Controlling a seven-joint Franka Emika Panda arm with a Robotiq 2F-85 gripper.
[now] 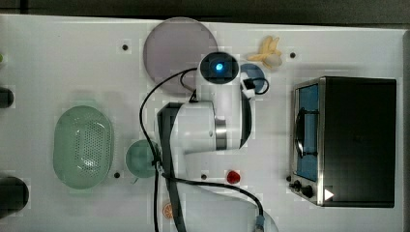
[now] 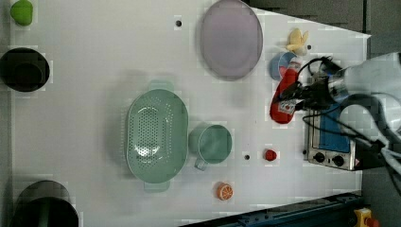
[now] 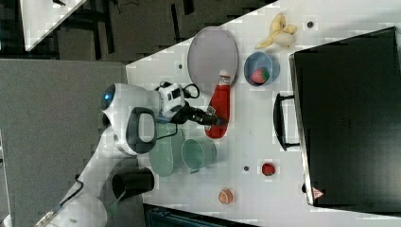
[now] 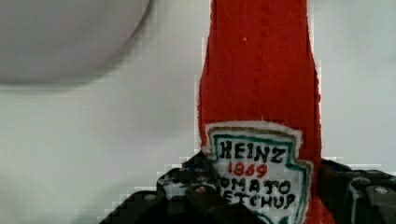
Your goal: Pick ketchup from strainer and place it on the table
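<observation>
My gripper (image 3: 211,120) is shut on the ketchup (image 3: 220,105), a red bottle with a white cap and a white label. In the wrist view the ketchup (image 4: 259,88) runs away from the gripper (image 4: 261,196), with a dark finger on each side of its label. The left view shows the ketchup (image 2: 283,99) over the white table (image 2: 94,56), between the plate and the oven. The pale green strainer (image 2: 156,135) stands apart from it with nothing inside; the top view has the strainer (image 1: 83,146) at its left. In the top view the arm hides the bottle.
A greyish-lilac plate (image 2: 231,38), a blue bowl (image 3: 259,68) with a red fruit, and a banana (image 2: 297,41) lie near the bottle. A dark toaster oven (image 1: 345,140) is close by. A teal cup (image 2: 211,144) and an orange half (image 2: 224,191) lie nearer the strainer, and a small red fruit nearer the oven.
</observation>
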